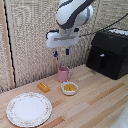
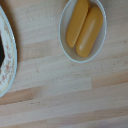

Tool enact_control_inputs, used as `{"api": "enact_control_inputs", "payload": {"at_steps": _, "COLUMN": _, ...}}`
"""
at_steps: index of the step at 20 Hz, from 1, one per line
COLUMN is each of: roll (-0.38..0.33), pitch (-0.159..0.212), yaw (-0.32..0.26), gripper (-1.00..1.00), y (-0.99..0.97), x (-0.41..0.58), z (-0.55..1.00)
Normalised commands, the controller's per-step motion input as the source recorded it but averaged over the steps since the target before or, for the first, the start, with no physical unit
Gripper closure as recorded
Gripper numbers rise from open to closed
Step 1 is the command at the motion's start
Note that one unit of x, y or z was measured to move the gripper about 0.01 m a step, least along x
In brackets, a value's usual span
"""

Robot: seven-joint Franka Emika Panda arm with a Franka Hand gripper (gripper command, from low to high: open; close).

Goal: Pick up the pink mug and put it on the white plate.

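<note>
The pink mug (image 1: 64,74) stands upright on the wooden table, its handle toward the exterior view's right. The white platter (image 1: 29,109) with a floral rim lies at the front on the exterior view's left; part of its rim shows in the wrist view (image 2: 8,55). My gripper (image 1: 61,52) hangs well above the mug, clear of it, its dark-blue fingers apart and empty. The mug does not show in the wrist view, but a dark fingertip does at the left edge.
A small white bowl (image 1: 69,88) with orange contents sits just in front of the mug; it also shows in the wrist view (image 2: 83,30). An orange block (image 1: 43,87) lies beside it. A black appliance (image 1: 109,53) stands at the exterior view's right.
</note>
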Motion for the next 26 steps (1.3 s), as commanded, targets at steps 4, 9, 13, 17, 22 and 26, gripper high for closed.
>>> {"api": "enact_control_inputs", "payload": {"at_steps": 4, "roll": 0.039, "pitch": 0.047, "yaw": -0.007, "gripper": -1.0, "y": -0.68, "x": 0.571, "z": -0.09}}
{"api": "enact_control_inputs", "payload": {"at_steps": 9, "roll": 0.049, "pitch": 0.039, "yaw": 0.017, "gripper": -1.0, "y": -0.69, "x": 0.488, "z": -0.08}}
{"api": "enact_control_inputs", "payload": {"at_steps": 13, "roll": 0.05, "pitch": 0.031, "yaw": 0.098, "gripper": -1.0, "y": -0.71, "x": 0.329, "z": -0.13}}
{"api": "enact_control_inputs", "payload": {"at_steps": 17, "roll": 0.048, "pitch": 0.034, "yaw": 0.133, "gripper": -1.0, "y": -0.64, "x": 0.327, "z": -0.16}}
{"api": "enact_control_inputs", "payload": {"at_steps": 22, "roll": 0.018, "pitch": 0.061, "yaw": 0.051, "gripper": -1.0, "y": -0.43, "x": 0.375, "z": -0.14}}
{"api": "enact_control_inputs", "payload": {"at_steps": 26, "roll": 0.0, "pitch": 0.073, "yaw": -0.038, "gripper": -1.0, "y": -0.17, "x": 0.458, "z": -0.13}}
